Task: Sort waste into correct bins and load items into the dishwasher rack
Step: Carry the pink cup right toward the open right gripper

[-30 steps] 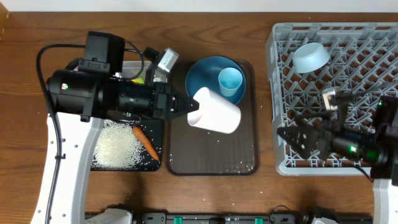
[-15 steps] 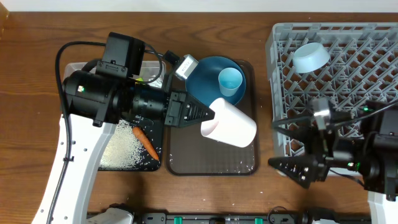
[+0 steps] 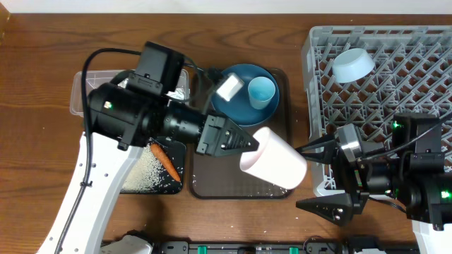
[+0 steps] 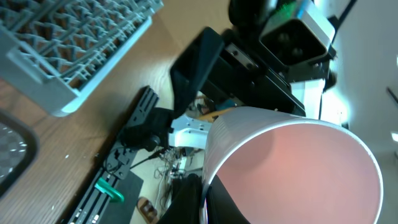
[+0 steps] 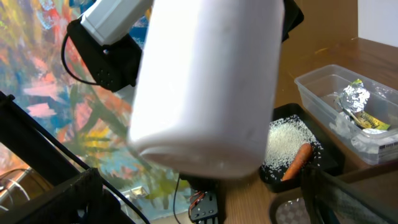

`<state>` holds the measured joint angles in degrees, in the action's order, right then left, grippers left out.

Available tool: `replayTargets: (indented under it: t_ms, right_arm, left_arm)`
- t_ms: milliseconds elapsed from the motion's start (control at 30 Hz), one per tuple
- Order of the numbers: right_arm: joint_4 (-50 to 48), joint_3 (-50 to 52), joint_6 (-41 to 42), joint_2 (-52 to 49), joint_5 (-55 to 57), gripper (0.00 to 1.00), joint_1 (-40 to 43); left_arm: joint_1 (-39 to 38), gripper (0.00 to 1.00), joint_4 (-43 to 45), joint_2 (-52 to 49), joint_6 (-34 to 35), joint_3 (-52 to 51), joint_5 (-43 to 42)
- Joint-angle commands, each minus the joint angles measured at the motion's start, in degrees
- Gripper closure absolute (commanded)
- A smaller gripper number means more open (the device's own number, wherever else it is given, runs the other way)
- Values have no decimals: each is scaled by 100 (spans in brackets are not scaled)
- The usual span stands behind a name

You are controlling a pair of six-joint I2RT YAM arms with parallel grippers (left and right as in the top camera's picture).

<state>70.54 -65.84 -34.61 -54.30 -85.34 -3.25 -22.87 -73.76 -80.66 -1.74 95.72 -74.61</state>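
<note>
**A:** Where is the pale-pink cup (image 3: 274, 168) held, and by what?

**B:** It is pinched at its rim by the left gripper (image 3: 245, 145), whose jaws are clamped tight on the wall. It is carried in the air over the near right corner of the brown serving tray (image 3: 212, 185), just beside the dishwasher rack (image 3: 424, 42).

**A:** Why is it presented that way?

**B:** A handover is judged likely. The right gripper (image 3: 306, 176) is spread wide, with one finger set to each side of the cup's base. Nothing is grasped by it, and whether contact is made cannot be told.

**A:** How is the cup oriented?

**B:** Its long axis is laid nearly level, running from the left gripper towards the right gripper. The mouth is turned to the left gripper, and the closed base is pointed at the right gripper and the rack.
</note>
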Motion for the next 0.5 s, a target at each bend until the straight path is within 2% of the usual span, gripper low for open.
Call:
replayTargets:
  t_ms: [0,100,233,300,467]
  right_arm:
    - [-20,-85,-168,31,-249,1,-37]
    - [-48,-85,-166,31,-393,3,-59]
    - [-46,-85,-50,31,-396,12,-59]
    - [-48,-85,-57,31,-393,21,-59]
    - [-50,-85,-57,31,-393,20,-59]
  left_arm:
    - [-173,94,55,31,-85,17,-127]
    - [-299,94,76,31,-85,17,-122]
    - [-391,94,98,31,-83,17,-9]
    - [-402,94,92,31,-83,17,210]
    - [-422,94,96,31,-85,17,247]
